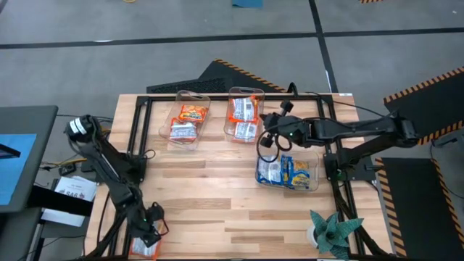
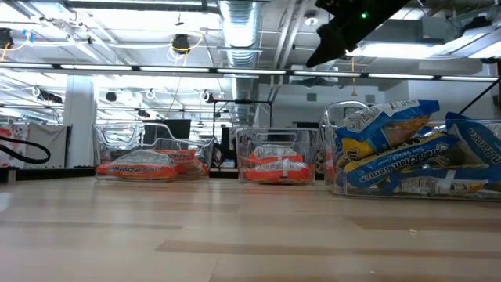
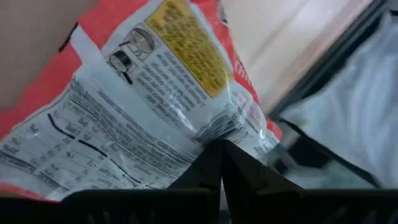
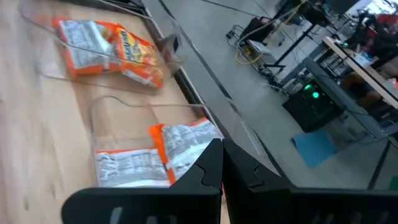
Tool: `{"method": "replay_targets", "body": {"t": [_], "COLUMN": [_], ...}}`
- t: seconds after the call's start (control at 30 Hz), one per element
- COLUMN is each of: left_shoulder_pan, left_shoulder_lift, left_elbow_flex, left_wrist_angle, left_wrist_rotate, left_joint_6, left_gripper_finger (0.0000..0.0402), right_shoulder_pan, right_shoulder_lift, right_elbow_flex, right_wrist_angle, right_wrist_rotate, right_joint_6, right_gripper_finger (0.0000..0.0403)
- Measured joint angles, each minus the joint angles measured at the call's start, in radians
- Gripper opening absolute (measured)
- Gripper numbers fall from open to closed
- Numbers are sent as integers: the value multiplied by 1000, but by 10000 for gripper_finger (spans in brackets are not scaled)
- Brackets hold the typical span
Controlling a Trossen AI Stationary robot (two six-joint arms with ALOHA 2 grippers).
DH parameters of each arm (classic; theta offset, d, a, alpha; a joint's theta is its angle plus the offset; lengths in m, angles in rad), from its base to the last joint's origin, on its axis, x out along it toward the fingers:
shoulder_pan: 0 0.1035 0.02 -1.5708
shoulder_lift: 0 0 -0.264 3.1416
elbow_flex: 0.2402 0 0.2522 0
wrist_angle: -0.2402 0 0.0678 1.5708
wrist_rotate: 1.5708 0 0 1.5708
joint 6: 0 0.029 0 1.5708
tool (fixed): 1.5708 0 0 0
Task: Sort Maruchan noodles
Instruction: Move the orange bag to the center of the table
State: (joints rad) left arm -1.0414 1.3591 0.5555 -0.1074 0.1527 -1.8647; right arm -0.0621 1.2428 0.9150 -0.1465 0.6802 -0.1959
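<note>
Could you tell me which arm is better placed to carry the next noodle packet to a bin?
Probably the left. Its end effector is shut on an orange-red packet at the table's near left corner. The right end effector hovers shut and empty over the bins.

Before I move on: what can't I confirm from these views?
- Left hand: high view cuts its packet at the table's corner; grip unclear.
- Its packet: left wrist view shows only the back; flavour unreadable.
- Right hand: low view crops it.
- Blue packets: count unclear, overlapping.
</note>
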Motion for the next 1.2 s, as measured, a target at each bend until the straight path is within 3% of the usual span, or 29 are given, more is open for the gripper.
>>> {"method": "replay_targets", "body": {"t": [0.13, 0.3, 0.6, 0.8, 0.9, 1.0, 1.2], "left_shoulder_pan": [20, 143, 516, 775, 868, 921, 914], "left_shoulder_lift": [64, 65, -9, -30, -34, -56, -140], "left_elbow_flex": [3, 9, -3, -5, -4, 19, 89], "left_wrist_angle": [6, -116, -184, -192, -184, -182, -200], "left_wrist_rotate": [60, 66, -283, -402, -383, -293, -220], "left_joint_6": [29, 345, 1084, 1388, 1450, 1507, 1578], "left_gripper_finger": [0, 0, 0, 0, 0, 0, 0], "right_shoulder_pan": [-25, -40, -37, -37, -37, -37, -37], "right_shoulder_lift": [-9, -9, -5, -5, -5, -5, -5], "right_elbow_flex": [-2, -2, -2, -2, -2, -2, -2], "right_wrist_angle": [2, 9, 24, 24, 23, 22, 20], "right_wrist_rotate": [0, -1, -1, -2, -2, -3, -4], "right_joint_6": [2, 4, 4, 5, 5, 5, 12], "right_gripper_finger": [22, 22, 22, 22, 22, 22, 22]}}
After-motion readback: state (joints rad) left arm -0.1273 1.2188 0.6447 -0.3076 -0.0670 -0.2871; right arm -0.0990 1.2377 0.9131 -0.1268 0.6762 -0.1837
